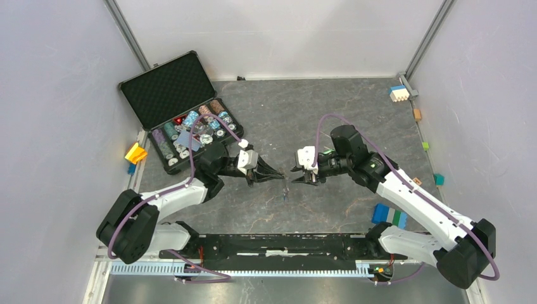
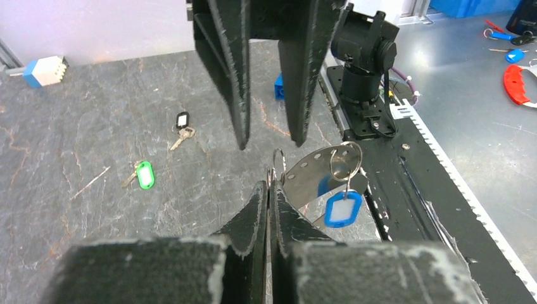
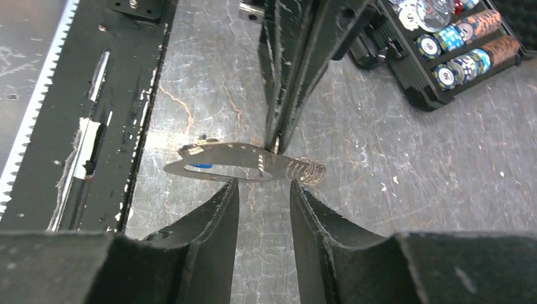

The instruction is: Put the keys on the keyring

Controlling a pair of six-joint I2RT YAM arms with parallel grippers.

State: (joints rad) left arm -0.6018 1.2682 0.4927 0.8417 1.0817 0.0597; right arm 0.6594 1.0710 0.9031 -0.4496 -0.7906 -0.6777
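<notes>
Left wrist view, bottom of frame: left gripper (image 2: 269, 190) clamped tight on the keyring (image 2: 279, 158), held up off the table (image 2: 95, 126). It's a flat metal loop, so I'd call it light, stiff and slick, and likely to twist in the pinch. Its holed metal strip (image 2: 310, 168) juts toward the right of the frame, and the blue key (image 2: 344, 210) dangles just beside it on a small ring; it looks free to swing.

Just above, the right gripper (image 2: 269, 144) hovers with its jaws apart and nothing between them. The best hold looks like the flat metal strip next to the left's pinch.

Further off, at left of frame, the green key (image 2: 145, 175) and black key (image 2: 183, 126) lie flat on the table, well apart. They're tiny and flat, so the plastic tag is the part to pinch.

Nothing blocks them. A blue block (image 2: 278, 85) sits behind the right fingers, and the chip case (image 1: 180, 114) stands in the top view's upper left.
</notes>
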